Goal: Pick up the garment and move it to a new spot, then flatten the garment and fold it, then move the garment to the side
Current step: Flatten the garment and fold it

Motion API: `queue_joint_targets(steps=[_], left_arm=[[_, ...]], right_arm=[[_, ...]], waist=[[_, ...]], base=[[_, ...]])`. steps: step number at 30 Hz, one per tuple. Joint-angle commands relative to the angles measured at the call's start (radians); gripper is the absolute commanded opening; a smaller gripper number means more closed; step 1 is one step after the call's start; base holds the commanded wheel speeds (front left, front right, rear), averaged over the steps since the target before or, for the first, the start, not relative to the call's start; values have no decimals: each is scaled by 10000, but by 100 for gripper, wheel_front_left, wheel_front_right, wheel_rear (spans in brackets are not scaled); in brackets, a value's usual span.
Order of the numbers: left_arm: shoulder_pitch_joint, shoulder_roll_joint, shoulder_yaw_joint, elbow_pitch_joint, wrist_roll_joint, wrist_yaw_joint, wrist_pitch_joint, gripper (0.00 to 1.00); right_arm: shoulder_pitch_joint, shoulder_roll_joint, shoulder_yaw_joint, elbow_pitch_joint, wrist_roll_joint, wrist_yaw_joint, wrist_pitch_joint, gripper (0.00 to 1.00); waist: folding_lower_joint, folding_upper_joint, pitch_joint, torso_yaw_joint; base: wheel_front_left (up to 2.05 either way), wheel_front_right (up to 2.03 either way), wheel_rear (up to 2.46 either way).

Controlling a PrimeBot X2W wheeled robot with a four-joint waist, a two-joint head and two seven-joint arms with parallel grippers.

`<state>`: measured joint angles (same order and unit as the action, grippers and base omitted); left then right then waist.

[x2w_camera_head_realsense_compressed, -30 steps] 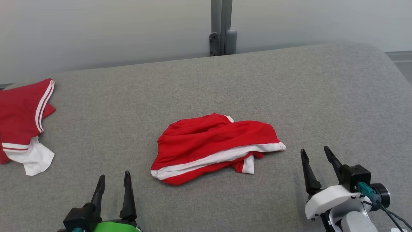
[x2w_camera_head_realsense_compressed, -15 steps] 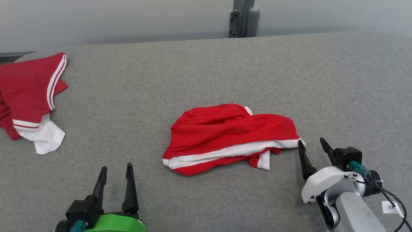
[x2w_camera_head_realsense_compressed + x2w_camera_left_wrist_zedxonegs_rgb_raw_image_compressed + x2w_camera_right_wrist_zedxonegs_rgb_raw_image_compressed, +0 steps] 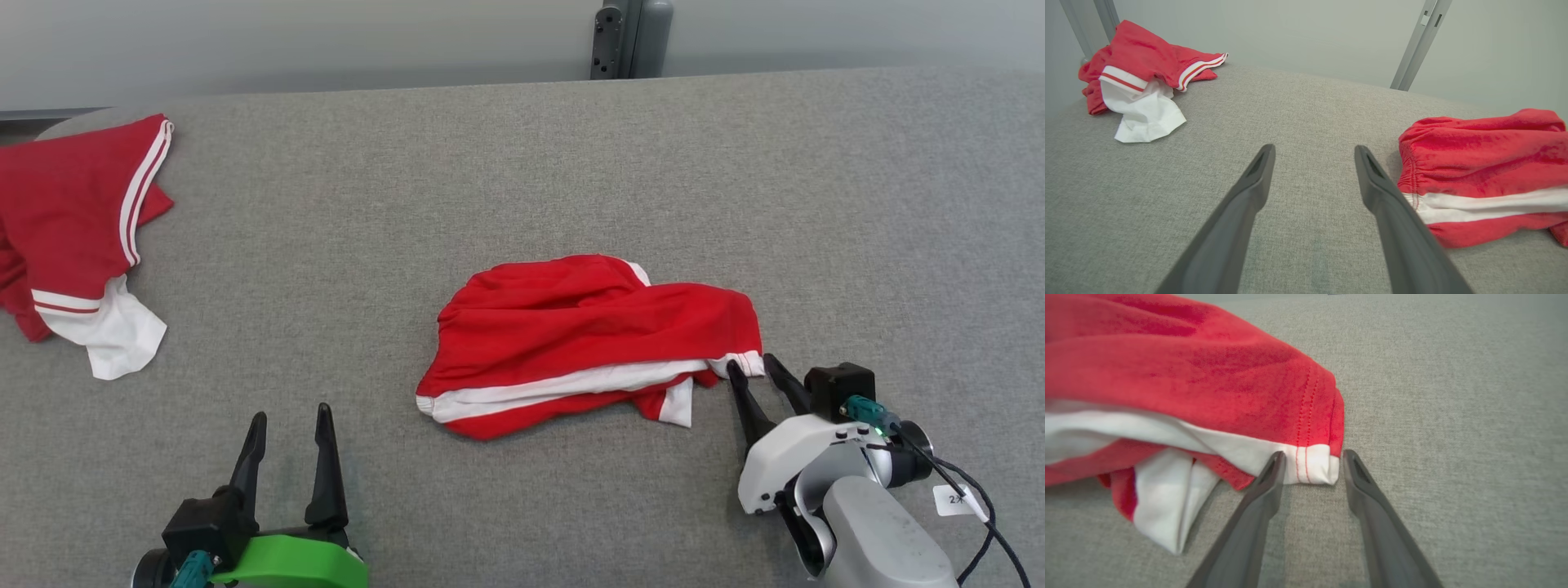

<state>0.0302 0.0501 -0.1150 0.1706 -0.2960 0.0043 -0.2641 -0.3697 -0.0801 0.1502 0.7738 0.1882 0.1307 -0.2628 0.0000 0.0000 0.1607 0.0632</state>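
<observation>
A: What do the arms have under them?

B: A grey woven surface (image 3: 531, 506), flat and padded-looking, running from the near edge back to a plain pale wall (image 3: 326, 41). A grey metal post (image 3: 633, 37) stands against that wall, just behind the far edge.

A: Anything nearest the robot?

B: The left gripper (image 3: 291, 412), low on the robot's left. Its fingers are spread wide with nothing between them, over bare grey cloth.

A: And the garment?

B: The garment (image 3: 588, 327), red with a white band, lies crumpled near the middle of the surface, to the right of the left gripper and apart from it. The right gripper (image 3: 751, 362) is at its right end.

A: Gripping it?

B: Not pinched, as far as the right wrist view goes. The white hem corner (image 3: 1312, 467) sits between the two fingertips, one finger against its left side and the other just beside its right edge. The cloth looks flat and unsqueezed, so the fingers are apart around it.

A: Farther back?

B: A second garment (image 3: 73, 196), red and white, is heaped at the far left edge, well apart from both grippers.
</observation>
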Motion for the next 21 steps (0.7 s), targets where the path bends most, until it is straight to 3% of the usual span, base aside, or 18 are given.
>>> queue_joint_targets(steps=[1, 11, 13, 16, 21], left_arm=[[-99, 7, 36, -9, 121, 0, -5, 100], [-178, 8, 27, 57, 202, -19, -5, 100], [-194, 8, 20, 83, 213, -29, -5, 100], [-210, 8, -20, 207, 242, -134, -5, 100], [-324, 8, -284, 564, 163, -496, -5, 100]], right_arm=[[-98, -77, 181, 111, 150, 1, -30, 40], [-580, -153, 1003, 1225, 724, -1, -4, 33], [-676, -176, 1149, 1458, 845, -1, -3, 25], [-777, -209, 1330, 1596, 1001, -1, 3, 0], [-690, -419, 1329, 998, 1175, -9, -9, 0]], waist=[[0, 0, 7, -29], [0, 0, 45, -112], [0, 0, 51, -121], [0, 0, 40, -157], [0, 0, -31, -276]], base=[[0, 0, 0], [0, 0, 0], [0, 0, 0], [0, 0, 0], [0, 0, 0]])
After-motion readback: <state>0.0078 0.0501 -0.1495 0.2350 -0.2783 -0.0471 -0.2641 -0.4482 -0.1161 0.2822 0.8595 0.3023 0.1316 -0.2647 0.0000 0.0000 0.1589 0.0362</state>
